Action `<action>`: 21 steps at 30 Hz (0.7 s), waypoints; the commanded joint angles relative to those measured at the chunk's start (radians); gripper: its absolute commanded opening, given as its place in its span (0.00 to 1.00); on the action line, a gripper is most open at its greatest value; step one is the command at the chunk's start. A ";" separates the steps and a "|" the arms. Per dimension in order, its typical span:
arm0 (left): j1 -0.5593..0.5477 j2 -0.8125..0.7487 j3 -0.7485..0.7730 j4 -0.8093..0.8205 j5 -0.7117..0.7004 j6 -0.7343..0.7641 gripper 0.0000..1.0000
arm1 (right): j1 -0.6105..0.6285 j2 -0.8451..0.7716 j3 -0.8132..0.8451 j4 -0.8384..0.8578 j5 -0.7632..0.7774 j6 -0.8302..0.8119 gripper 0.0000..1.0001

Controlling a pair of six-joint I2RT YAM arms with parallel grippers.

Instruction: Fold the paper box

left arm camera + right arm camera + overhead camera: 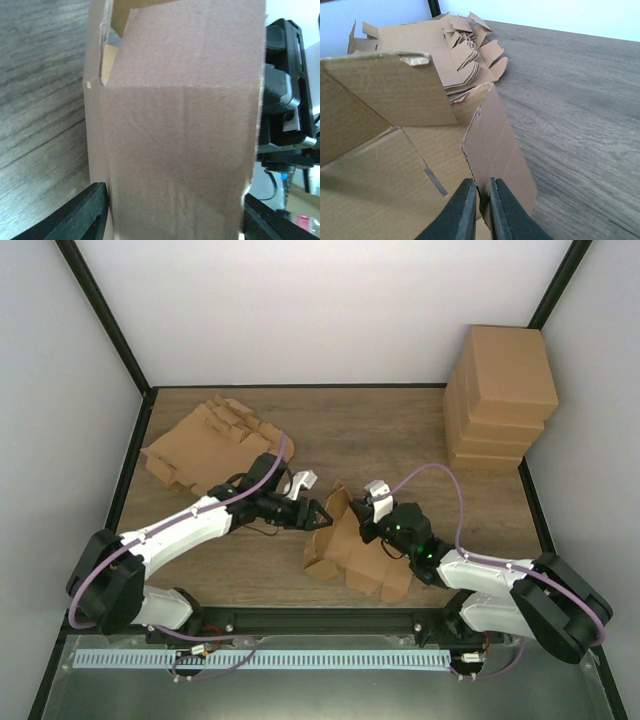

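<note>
**Progress.** The paper box [352,548] sits near the front centre of the table [400,430], between the two arms. It is part-formed. Several walls stand up, but the top is open and at least one flap [495,145] hangs loose. Tucking and closing appear still to be done. Judged against the stack of closed boxes [500,400] at the far right corner, it is well short of finished. A pile of flat blanks [205,445] lies far left, well apart from the work.

**Pincers.** The right pincer [481,207] is pressed together on the lower edge of the loose flap. The left pincer [175,202] is spread wide astride one wall of the box, with a finger at each edge. Whether it clamps that wall cannot be told.

**Not determinable.** The box's base and far side are hidden. The left wrist view is about half filled by cardboard.
</note>
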 commanded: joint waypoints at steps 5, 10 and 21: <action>-0.086 0.037 0.106 -0.124 -0.217 0.052 0.57 | 0.010 -0.052 -0.008 -0.052 0.055 0.086 0.35; -0.101 0.064 0.119 -0.126 -0.239 0.052 0.56 | 0.010 -0.214 -0.023 -0.224 0.082 0.172 0.61; -0.115 0.065 0.157 -0.144 -0.231 0.053 0.56 | 0.010 -0.273 0.088 -0.718 -0.035 0.581 0.52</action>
